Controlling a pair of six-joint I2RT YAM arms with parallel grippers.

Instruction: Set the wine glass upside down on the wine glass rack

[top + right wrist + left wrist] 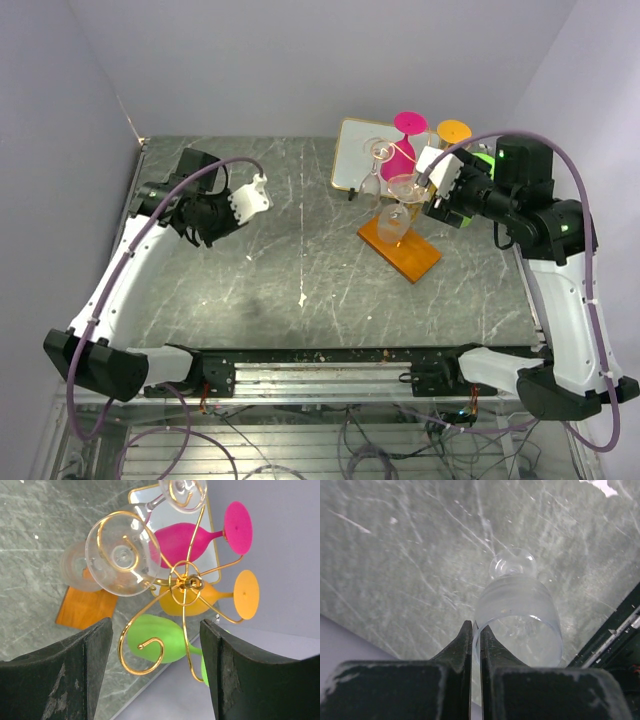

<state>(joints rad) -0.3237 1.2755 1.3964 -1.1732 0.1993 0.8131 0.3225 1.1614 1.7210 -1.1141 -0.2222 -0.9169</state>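
Grey marble tabletop [300, 300]: left gripper [475, 630] pinches the glass [517, 610] rim, foot pointing away; rack [400, 200] stands well right, by the right gripper [156, 630], jaws apart

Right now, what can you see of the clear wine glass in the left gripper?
The wine glass is clear, colourless glass: rounded bowl, round foot beyond it, stem hidden. The left gripper pinches the bowl's rim, one finger inside, one outside. Its mouth faces the wrist camera, foot pointing away over the grey marbled table. Whether it touches the table is unclear.
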